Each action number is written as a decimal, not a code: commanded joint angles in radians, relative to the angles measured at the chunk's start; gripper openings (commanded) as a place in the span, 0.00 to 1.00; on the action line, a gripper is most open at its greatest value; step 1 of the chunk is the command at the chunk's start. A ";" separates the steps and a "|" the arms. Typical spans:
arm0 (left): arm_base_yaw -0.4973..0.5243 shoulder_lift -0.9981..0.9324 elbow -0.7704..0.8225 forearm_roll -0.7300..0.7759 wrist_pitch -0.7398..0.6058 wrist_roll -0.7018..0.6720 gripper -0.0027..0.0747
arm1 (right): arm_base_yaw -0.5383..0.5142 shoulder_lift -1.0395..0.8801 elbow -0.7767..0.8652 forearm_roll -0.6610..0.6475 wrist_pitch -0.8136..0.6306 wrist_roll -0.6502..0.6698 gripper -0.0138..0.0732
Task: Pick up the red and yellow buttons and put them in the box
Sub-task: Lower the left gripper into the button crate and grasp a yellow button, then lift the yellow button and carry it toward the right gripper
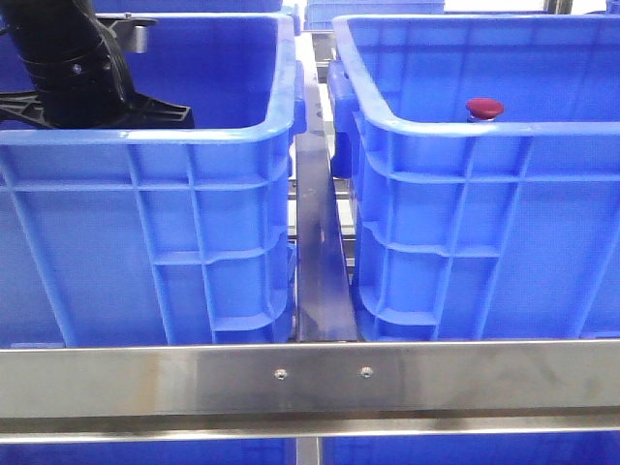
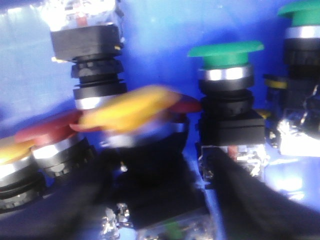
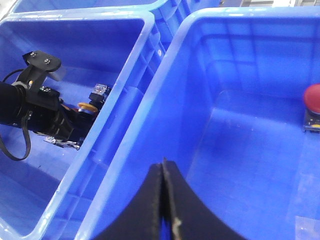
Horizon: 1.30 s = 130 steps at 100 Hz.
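In the left wrist view my left gripper (image 2: 155,167) is open, with its dark fingers (image 2: 250,200) on either side of the black body of a yellow button (image 2: 132,107). The button's cap is blurred, and a thin strip of blue shows between its body and one finger. Red-capped buttons (image 2: 47,130) lie close beside it. A red button (image 1: 484,107) sits inside the right blue crate (image 1: 465,131) and also shows in the right wrist view (image 3: 314,97). My right gripper (image 3: 163,165) is shut and empty above that crate's floor.
The left blue crate (image 1: 145,140) holds my left arm (image 1: 68,68) and several more buttons, among them green-capped ones (image 2: 225,52). A metal rail (image 1: 310,378) runs across in front of the crates, and a narrow gap with a metal bar (image 1: 318,242) separates them.
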<state>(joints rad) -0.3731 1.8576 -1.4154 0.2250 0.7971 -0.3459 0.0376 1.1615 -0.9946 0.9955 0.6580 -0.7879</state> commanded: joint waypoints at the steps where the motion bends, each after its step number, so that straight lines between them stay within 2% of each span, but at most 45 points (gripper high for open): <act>1: 0.002 -0.049 -0.030 0.000 -0.036 -0.012 0.25 | -0.003 -0.026 -0.029 0.044 -0.027 -0.009 0.08; 8: 0.002 -0.049 -0.030 0.002 -0.036 -0.012 0.21 | -0.003 -0.026 -0.029 0.044 -0.027 -0.009 0.08; 22: 0.002 -0.075 -0.030 0.002 -0.023 -0.003 0.21 | -0.003 -0.026 -0.029 0.044 -0.027 -0.009 0.08; 36: -0.003 -0.145 -0.030 -0.010 -0.010 0.079 0.21 | -0.003 -0.025 -0.029 0.044 -0.027 -0.009 0.08; 59: -0.023 -0.287 -0.030 -0.165 0.008 0.419 0.21 | -0.003 -0.021 -0.029 0.044 -0.027 -0.009 0.08; 74: -0.046 -0.353 -0.030 -0.351 0.024 0.731 0.21 | -0.003 -0.019 -0.029 0.044 -0.027 -0.009 0.08; 91: -0.070 -0.381 -0.030 -0.580 0.066 0.975 0.21 | -0.003 -0.019 -0.029 0.046 -0.023 -0.009 0.10; 96: -0.072 -0.383 -0.030 -0.656 0.082 1.054 0.21 | -0.003 -0.019 -0.029 0.050 -0.020 -0.009 0.14; 103: -0.072 -0.383 -0.030 -0.775 0.108 1.168 0.21 | -0.003 -0.019 -0.029 0.054 -0.013 -0.009 0.27; 110: -0.072 -0.383 -0.030 -0.877 0.112 1.244 0.21 | -0.003 -0.019 -0.029 0.062 -0.002 -0.009 0.46; 115: -0.072 -0.383 -0.030 -0.932 0.115 1.296 0.21 | -0.003 -0.019 -0.029 0.076 0.010 -0.009 0.65; 122: -0.072 -0.383 -0.030 -0.981 0.115 1.346 0.21 | -0.003 -0.019 -0.029 0.118 0.025 -0.009 0.85; 127: -0.072 -0.381 -0.030 -1.013 0.115 1.371 0.21 | -0.003 -0.019 -0.030 0.152 0.044 -0.009 0.93; 130: -0.078 -0.381 -0.030 -1.020 0.115 1.389 0.21 | -0.003 -0.019 -0.033 0.166 0.060 -0.009 0.92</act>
<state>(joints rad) -0.4374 1.5206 -1.4154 -0.6857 0.9402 0.9845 0.0376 1.1615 -0.9946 1.0662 0.7002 -0.7853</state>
